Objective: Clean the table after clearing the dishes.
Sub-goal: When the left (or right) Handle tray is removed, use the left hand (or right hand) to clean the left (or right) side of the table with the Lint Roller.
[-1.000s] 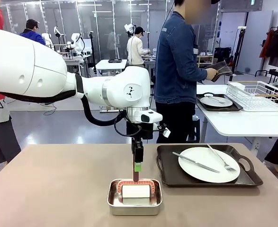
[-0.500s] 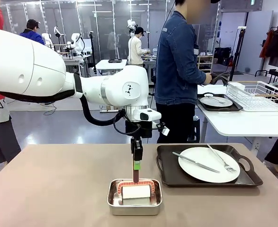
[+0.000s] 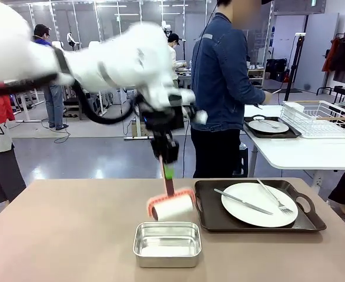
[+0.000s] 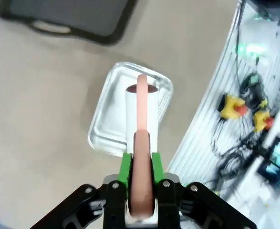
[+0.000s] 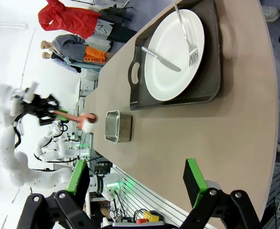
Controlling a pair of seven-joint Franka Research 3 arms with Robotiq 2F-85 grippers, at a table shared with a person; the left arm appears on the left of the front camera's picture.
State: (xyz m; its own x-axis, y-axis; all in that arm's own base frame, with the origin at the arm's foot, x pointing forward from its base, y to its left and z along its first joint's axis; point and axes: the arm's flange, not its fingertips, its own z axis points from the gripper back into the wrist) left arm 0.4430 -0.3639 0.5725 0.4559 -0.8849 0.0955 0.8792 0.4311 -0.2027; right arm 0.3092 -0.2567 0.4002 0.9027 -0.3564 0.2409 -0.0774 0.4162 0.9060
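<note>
Now the lint roller (image 3: 172, 207) is out of the steel pan (image 3: 166, 258). Half a second ago it sat in the pan with my left pincer (image 3: 168, 171) on its handle. It hangs in the air just above the pan's far edge, roll tilted, and the arm is blurred, so I read it as mid-swing. In the left wrist view the left pincer (image 4: 140, 164) is clamped on the pink handle, green pads pressed to either side, and the roller (image 4: 140, 102) shows over the empty pan (image 4: 106, 129) below.

My right pincer (image 5: 136, 180) is spread wide with nothing in it, well apart from the pan on the tray's side.

Just right of the pan, the dark tray (image 3: 210, 217) sits on the desk (image 3: 72, 235) with its plate (image 3: 260, 218), knife (image 3: 243, 201) and fork (image 3: 276, 198), exactly as it was a second ago. The person (image 3: 219, 88) stands beyond the pan, turned to the white side table, where another tray (image 3: 269, 126) with a plate already rests.

So I judge the cleaning tool is in hand while clearing is unfinished. I can roll the bare desk left of the pan, but the patch under the tray has to wait until that tray goes.
</note>
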